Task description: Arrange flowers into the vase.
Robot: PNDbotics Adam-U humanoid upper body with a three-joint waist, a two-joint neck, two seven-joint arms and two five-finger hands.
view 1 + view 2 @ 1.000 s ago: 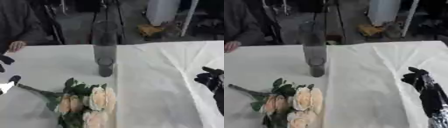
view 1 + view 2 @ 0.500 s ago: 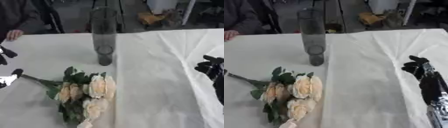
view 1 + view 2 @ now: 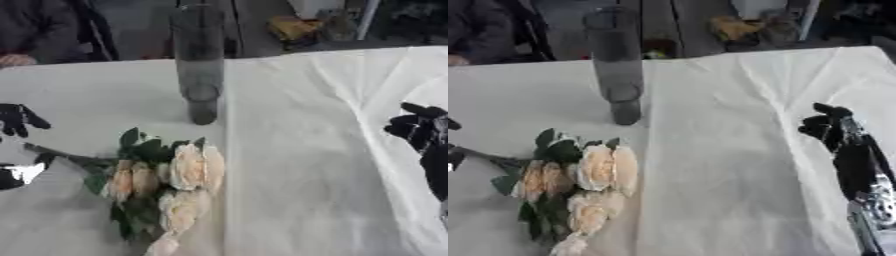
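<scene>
1. Open, the fingers [image 3: 820,125] of the right hand [image 3: 833,132] spread out over the white cloth [image 3: 324,150] and hold nothing.
2. Its black forearm runs from the lower right edge up to that hand, which hovers well apart from the flowers and the vase.
3. At the far left edge the left hand [image 3: 16,120] shows only in part: dark fingers above the stem end and a dark and white piece below it.
4. Those left fingers are not closed on the stem; they sit just beside its tip, one part above and one below.
5. The bouquet of flowers [image 3: 171,185] lies flat on the desk [image 3: 87,90], pale cream and peach roses pointing toward the near edge, green leaves around them, the stem [image 3: 61,156] reaching left toward the left hand.
6. The vase [image 3: 199,60], tall, dark and see-through, stands upright on the desk behind the bouquet, near it but not touching, with no flowers in it.
7. The bouquet's blooms lie right along the cloth's left fold.
</scene>
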